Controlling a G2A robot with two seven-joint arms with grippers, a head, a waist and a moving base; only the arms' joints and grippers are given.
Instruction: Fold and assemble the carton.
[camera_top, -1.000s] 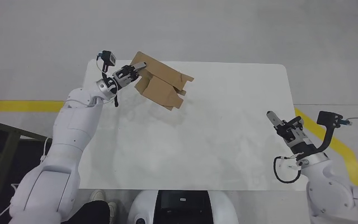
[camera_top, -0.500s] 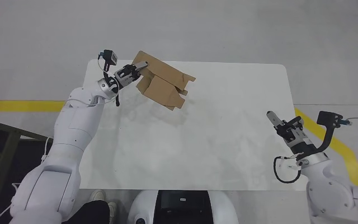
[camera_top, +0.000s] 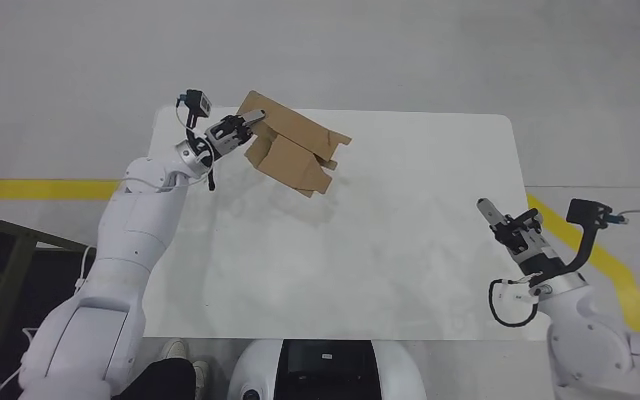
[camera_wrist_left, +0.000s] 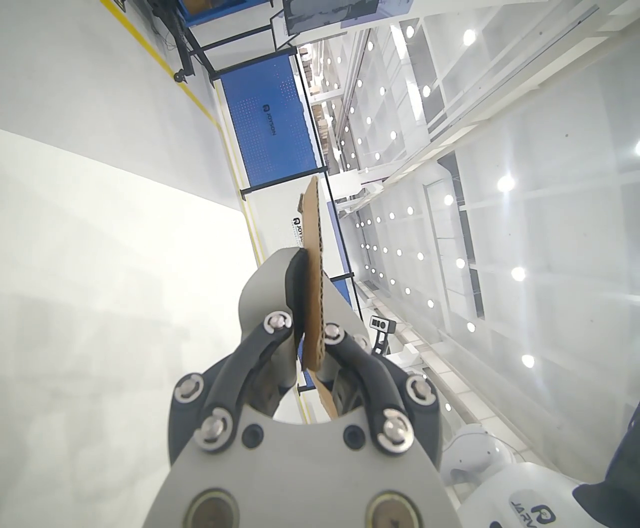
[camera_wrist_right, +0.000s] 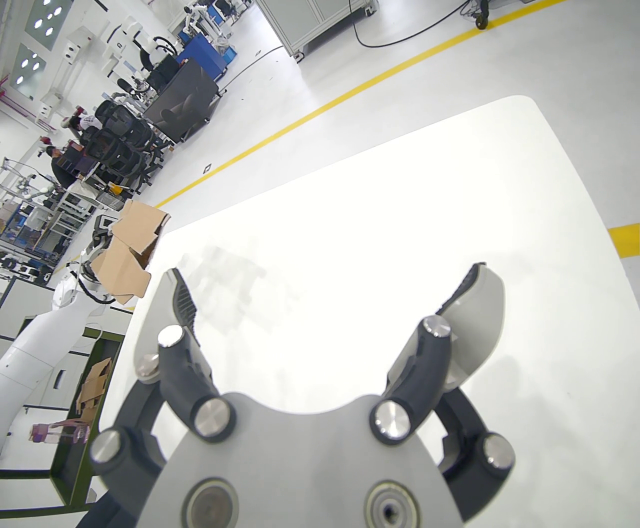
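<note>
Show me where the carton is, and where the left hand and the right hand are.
carton (camera_top: 292, 148): top view, the middle of its brown panels.
left hand (camera_top: 250, 121): top view, between its fingertips, shut on the carton's edge.
right hand (camera_wrist_right: 326, 270): right wrist view, the gap midway between its open fingertips.

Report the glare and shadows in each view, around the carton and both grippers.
Top view: even light; the carton, held by the left gripper, throws a faint soft shadow on the table. Left wrist view: ceiling lamps flare as bright spots. Right wrist view: the table glares white beyond the open right gripper.
</note>
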